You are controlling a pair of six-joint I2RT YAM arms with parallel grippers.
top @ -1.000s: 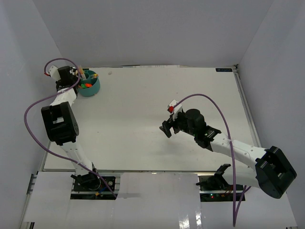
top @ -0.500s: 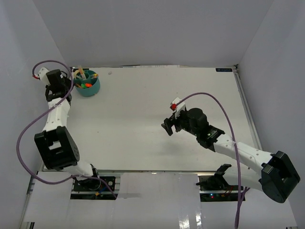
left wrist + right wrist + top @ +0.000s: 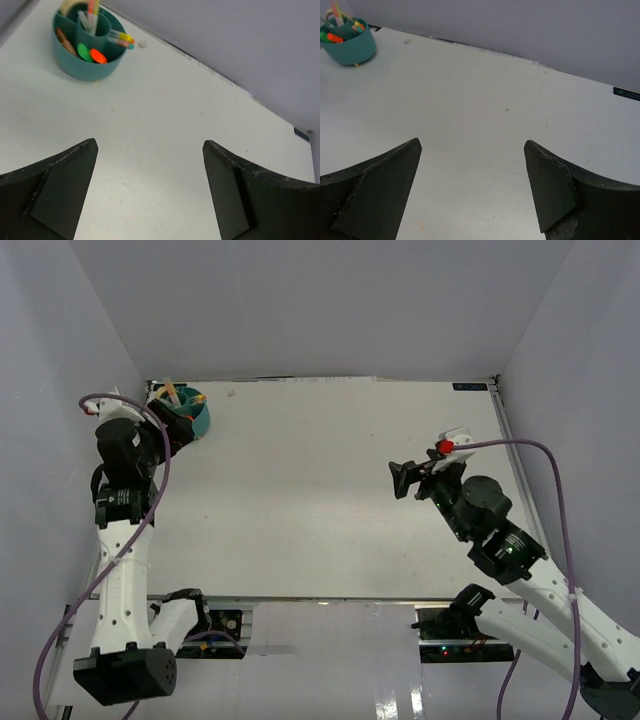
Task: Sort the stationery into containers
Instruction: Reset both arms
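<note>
Teal divided organiser [image 3: 85,67], far-left table [image 3: 320,490] corner; pens [image 3: 91,11] upright in centre cell, orange/green highlighters [image 3: 97,56] in outer cell. L gripper [image 3: 150,145]: jaws spread, empty, near organiser. R gripper [image 3: 472,142]: same, well apart. Step: sort looks done; next prob. park both arms.

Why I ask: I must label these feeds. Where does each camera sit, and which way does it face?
Top external: fixed above and behind the arms, looking down on the white table; both arms show, left claw by the round teal plastic organiser, right claw over the table's right half.
Left wrist: on the left arm, facing across the table to the back wall; its open claw's black fingers frame the bottom.
Right wrist: likewise, from farther off; its open fingers show.
Shared: all three views hold the organiser.
</note>
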